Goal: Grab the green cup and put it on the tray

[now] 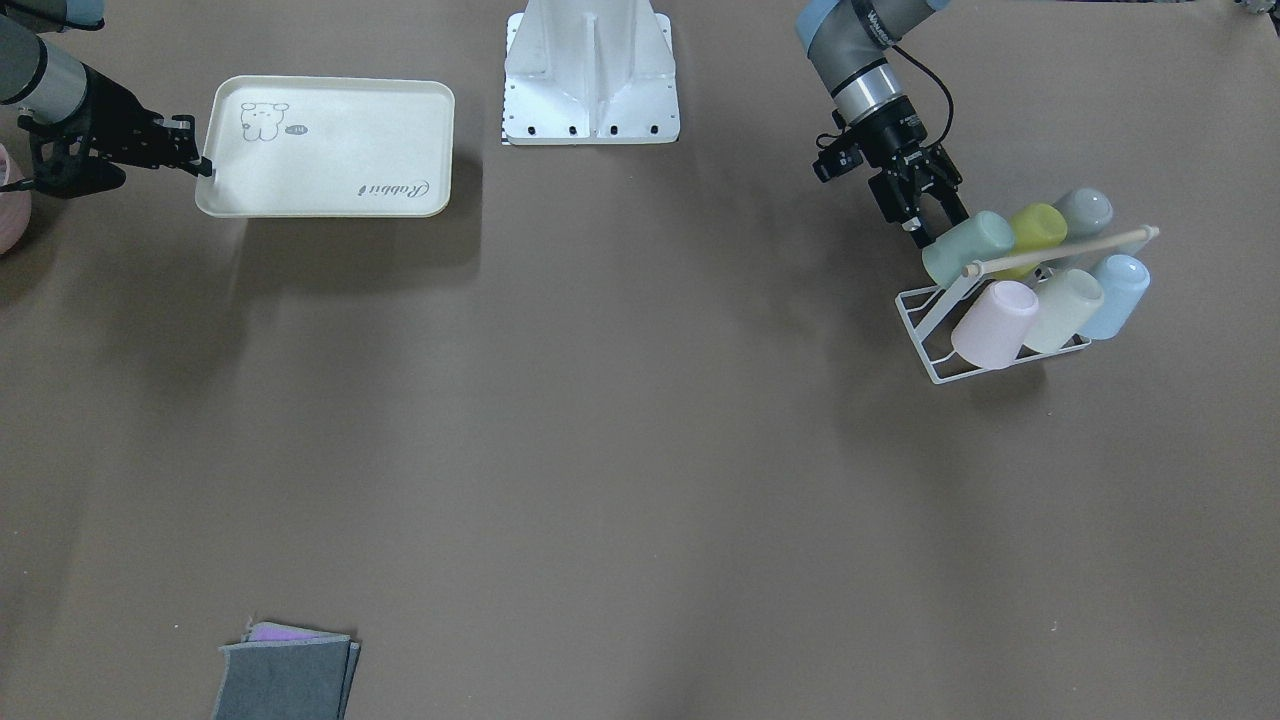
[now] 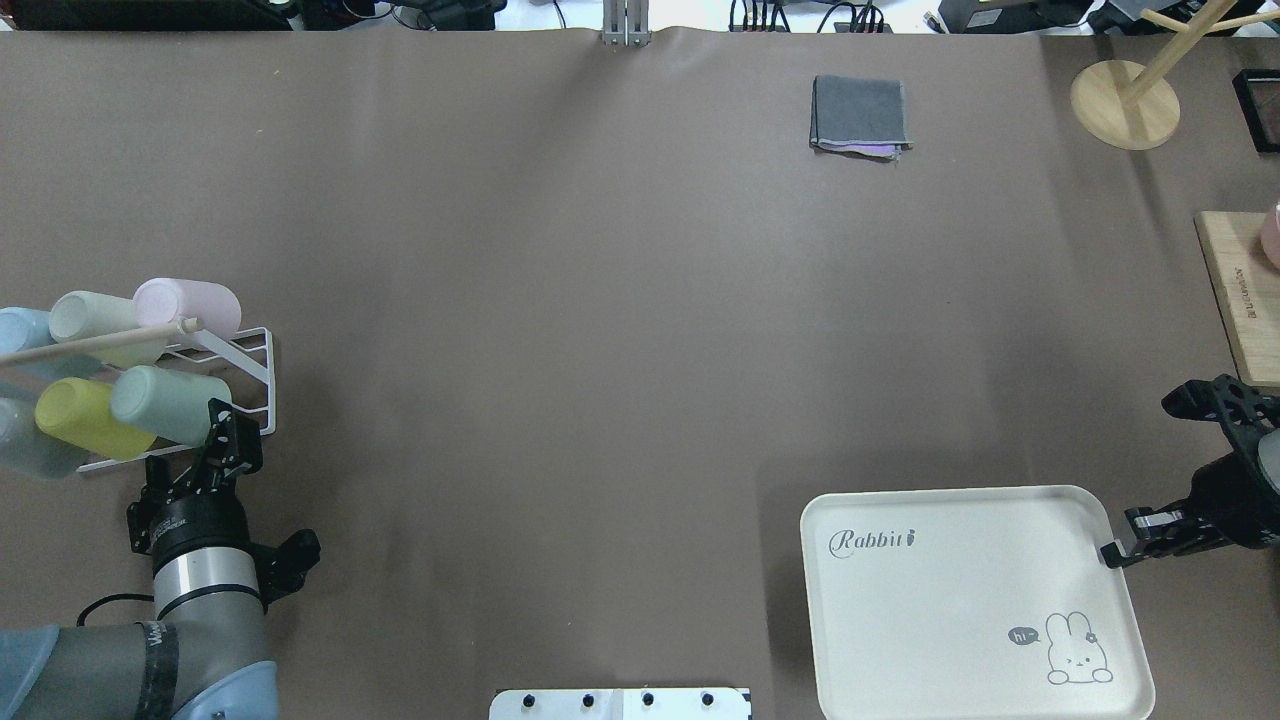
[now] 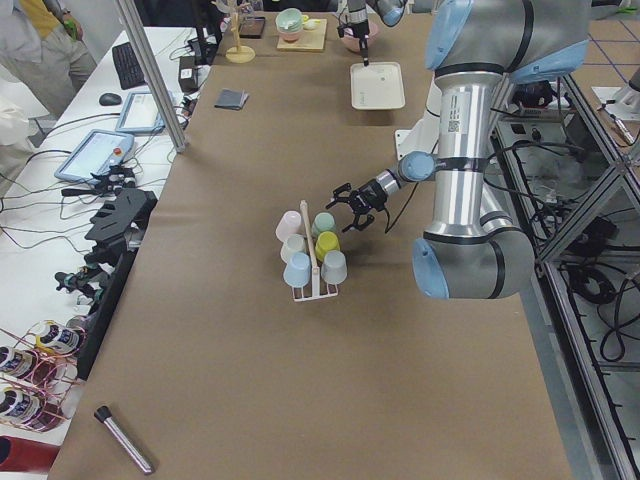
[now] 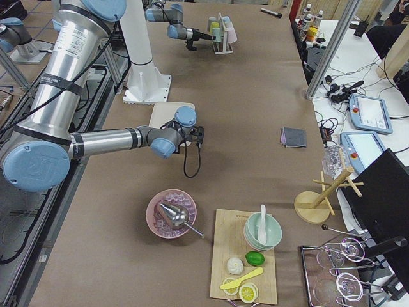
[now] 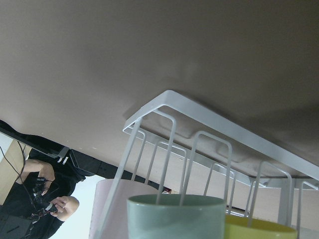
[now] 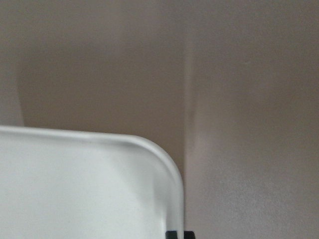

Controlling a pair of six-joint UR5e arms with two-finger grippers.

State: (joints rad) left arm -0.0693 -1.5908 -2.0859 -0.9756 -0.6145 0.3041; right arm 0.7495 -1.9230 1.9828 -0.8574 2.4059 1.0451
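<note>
The pale mint green cup (image 1: 968, 247) lies tilted on a white wire rack (image 1: 925, 335) among other pastel cups; it also shows in the overhead view (image 2: 170, 405) and at the bottom of the left wrist view (image 5: 174, 216). My left gripper (image 1: 930, 225) is open, its fingertips right at the cup's near end, also seen from overhead (image 2: 228, 430). The cream tray (image 1: 330, 150) with the "Rabbit" print is at the other side of the table. My right gripper (image 1: 205, 165) is shut on the tray's rim (image 6: 169, 184) and holds it slightly off the table.
On the rack are yellow-green (image 1: 1038, 228), grey (image 1: 1085, 210), pink (image 1: 995, 322), cream (image 1: 1062, 308) and light blue (image 1: 1118, 295) cups under a wooden bar (image 1: 1060, 250). A folded grey cloth (image 2: 860, 115), a wooden stand (image 2: 1125, 100) and a wooden board (image 2: 1240, 290) lie farther off.
</note>
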